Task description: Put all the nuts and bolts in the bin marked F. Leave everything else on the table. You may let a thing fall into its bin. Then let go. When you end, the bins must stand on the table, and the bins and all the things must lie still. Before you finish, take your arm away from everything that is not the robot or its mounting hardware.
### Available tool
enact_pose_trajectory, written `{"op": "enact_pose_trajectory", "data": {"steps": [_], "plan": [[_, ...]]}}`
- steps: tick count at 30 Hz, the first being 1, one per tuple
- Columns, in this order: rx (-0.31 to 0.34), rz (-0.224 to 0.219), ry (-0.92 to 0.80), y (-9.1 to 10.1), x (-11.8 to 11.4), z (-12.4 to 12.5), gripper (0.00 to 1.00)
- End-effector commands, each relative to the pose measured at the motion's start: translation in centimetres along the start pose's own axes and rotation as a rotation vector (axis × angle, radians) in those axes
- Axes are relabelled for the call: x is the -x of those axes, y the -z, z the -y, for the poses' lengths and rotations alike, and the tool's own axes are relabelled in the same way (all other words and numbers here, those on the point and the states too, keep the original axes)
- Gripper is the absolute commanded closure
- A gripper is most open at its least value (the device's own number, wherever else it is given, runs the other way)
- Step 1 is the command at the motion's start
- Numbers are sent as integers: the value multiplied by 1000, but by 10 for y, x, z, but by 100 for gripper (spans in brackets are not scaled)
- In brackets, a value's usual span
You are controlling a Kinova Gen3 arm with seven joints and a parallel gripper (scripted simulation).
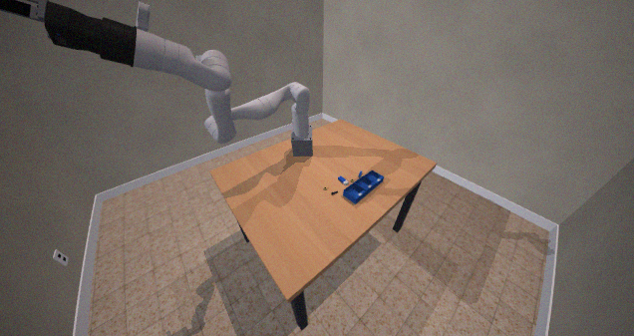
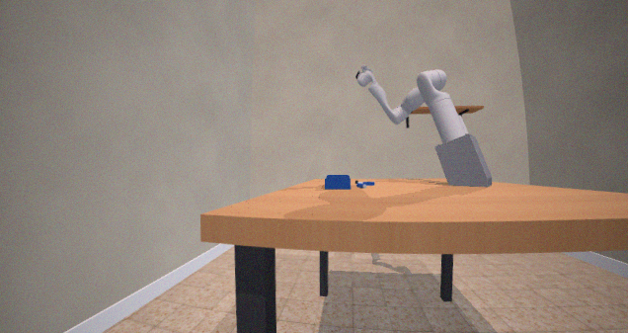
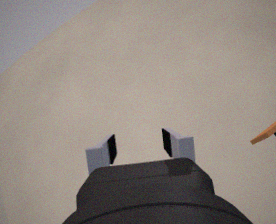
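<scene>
A blue bin tray (image 1: 364,185) with three compartments lies on the wooden table, right of its middle; it also shows in the exterior view (image 2: 338,182). I cannot read its marks. Beside it lie a blue and white piece (image 1: 343,179), a small blue piece (image 1: 360,172) and two tiny dark pieces (image 1: 330,190); I cannot tell which are nuts or bolts. My gripper (image 3: 139,141) is open and empty, raised high above and far from the table, facing a bare wall. It shows small in the exterior view (image 2: 362,74).
The arm's base (image 1: 302,146) stands at the table's far edge. The arm reaches up and away from the table toward the upper left of the top view. Walls stand behind the table.
</scene>
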State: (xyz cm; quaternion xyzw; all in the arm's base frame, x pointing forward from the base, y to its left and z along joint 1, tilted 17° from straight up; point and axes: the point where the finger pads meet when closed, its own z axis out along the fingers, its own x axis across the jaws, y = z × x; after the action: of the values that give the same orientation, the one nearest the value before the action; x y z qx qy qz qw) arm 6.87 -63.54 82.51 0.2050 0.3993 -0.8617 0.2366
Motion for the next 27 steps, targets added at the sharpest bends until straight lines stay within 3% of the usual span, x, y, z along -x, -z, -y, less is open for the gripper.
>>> {"op": "enact_pose_trajectory", "data": {"steps": [1, 17, 18, 27], "plan": [[-3, 1, -1, 0, 1, 2, 0], [-3, 1, -1, 0, 1, 2, 0], [-3, 1, -1, 4, -3, -5, 69], [-3, 1, -1, 37, -32, -65, 69]]}}
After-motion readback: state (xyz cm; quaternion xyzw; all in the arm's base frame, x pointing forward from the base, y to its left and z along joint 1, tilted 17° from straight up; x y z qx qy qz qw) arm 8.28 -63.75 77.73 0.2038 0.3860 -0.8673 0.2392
